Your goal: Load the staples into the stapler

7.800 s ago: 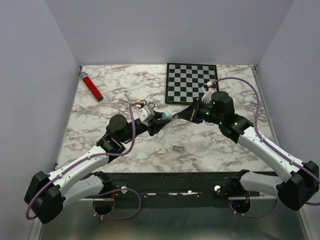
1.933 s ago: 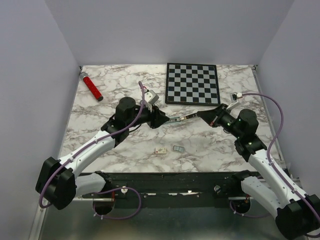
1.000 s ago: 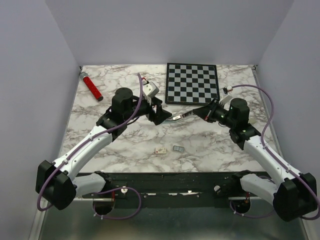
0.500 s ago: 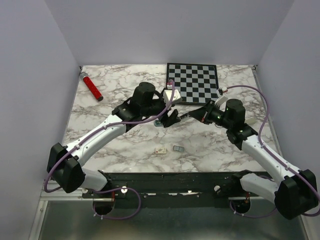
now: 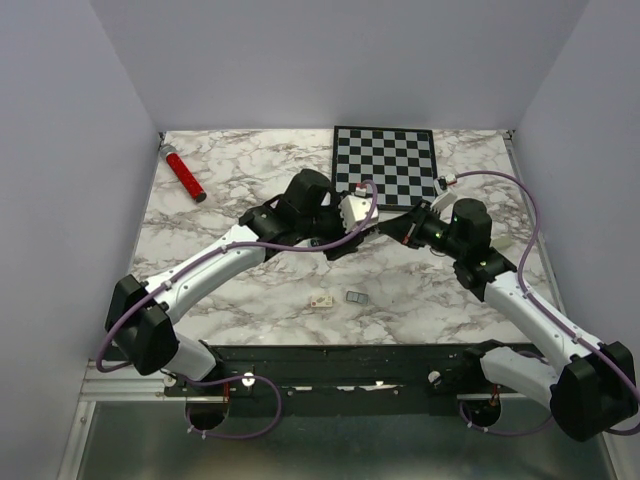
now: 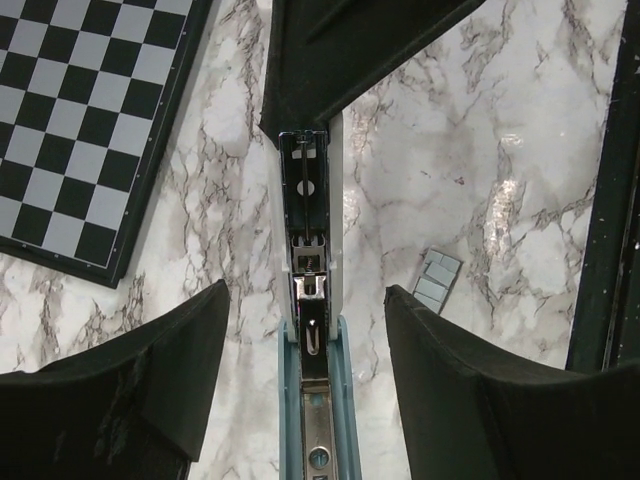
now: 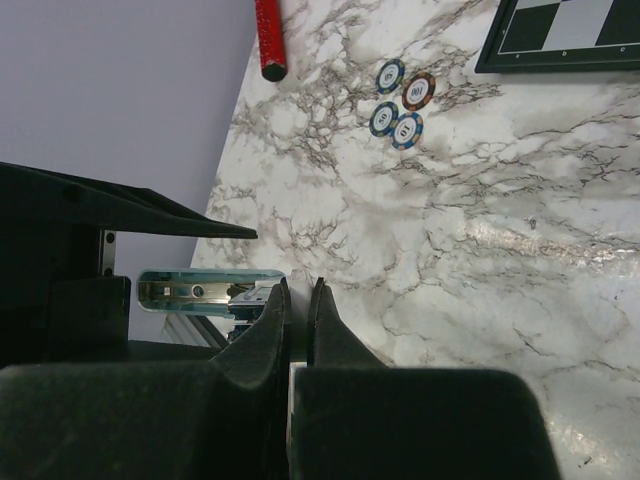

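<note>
The stapler (image 6: 312, 400) hangs opened out above the marble table, its light blue top (image 7: 200, 290) and metal channel showing. My right gripper (image 7: 298, 285) is shut on the stapler's white underside, at the far end of the left wrist view. My left gripper (image 6: 307, 292) is open and straddles the blue top, with a gap on each side. In the top view the two grippers (image 5: 345, 240) (image 5: 388, 226) meet at mid-table and hide most of the stapler. The staples (image 5: 356, 297) lie flat on the table near the front, and the staples (image 6: 433, 281) also show in the left wrist view.
A small cream box (image 5: 321, 300) lies just left of the staples. A chessboard (image 5: 385, 167) sits at the back right and a red cylinder (image 5: 185, 173) at the back left. Several poker chips (image 7: 403, 103) lie on the marble.
My left arm has swung right, over the stapler held by the right gripper, and its jaws have opened wider. The right arm has barely moved.
</note>
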Robot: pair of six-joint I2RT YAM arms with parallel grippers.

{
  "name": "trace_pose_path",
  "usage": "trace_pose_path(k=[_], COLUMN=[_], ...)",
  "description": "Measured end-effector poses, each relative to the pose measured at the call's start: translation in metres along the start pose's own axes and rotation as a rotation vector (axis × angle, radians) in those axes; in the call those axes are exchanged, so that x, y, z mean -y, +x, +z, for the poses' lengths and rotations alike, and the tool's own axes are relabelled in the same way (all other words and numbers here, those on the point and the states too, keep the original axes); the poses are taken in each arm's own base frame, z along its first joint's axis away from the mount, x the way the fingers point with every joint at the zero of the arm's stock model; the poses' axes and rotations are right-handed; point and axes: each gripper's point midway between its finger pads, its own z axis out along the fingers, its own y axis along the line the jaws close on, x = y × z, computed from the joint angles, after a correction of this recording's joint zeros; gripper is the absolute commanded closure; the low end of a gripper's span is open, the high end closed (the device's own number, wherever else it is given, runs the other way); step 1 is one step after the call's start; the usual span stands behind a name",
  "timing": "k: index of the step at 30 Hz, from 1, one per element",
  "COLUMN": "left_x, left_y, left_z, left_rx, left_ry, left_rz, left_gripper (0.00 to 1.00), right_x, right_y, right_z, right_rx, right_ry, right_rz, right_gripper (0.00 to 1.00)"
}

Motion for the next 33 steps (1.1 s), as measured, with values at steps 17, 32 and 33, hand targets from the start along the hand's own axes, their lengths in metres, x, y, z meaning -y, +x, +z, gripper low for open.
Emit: trace_pose_path(k=[17,32,33], left_x=[-0.008,-0.003,-0.002], left_y=[0.011,0.016,0.016], left_z=[0.008,0.016,0.016], left_rx=[-0.042,-0.05,-0.049], left_ry=[-0.029,0.007,0.01], left_rz=[0.023,0.025,0.025], left_gripper=[0.45,0.62,0.64], right_x=[-0.004,0.0,0.0], right_y=[0.004,0.008,0.008], right_z=[0.001,0.008,0.008], right_rx=[-0.012,-0.024,-0.023], right_ry=[-0.009,-0.002,-0.004], right_rz=[0.011,0.028,0.029], right_gripper=[0.99,0.99,0.99])
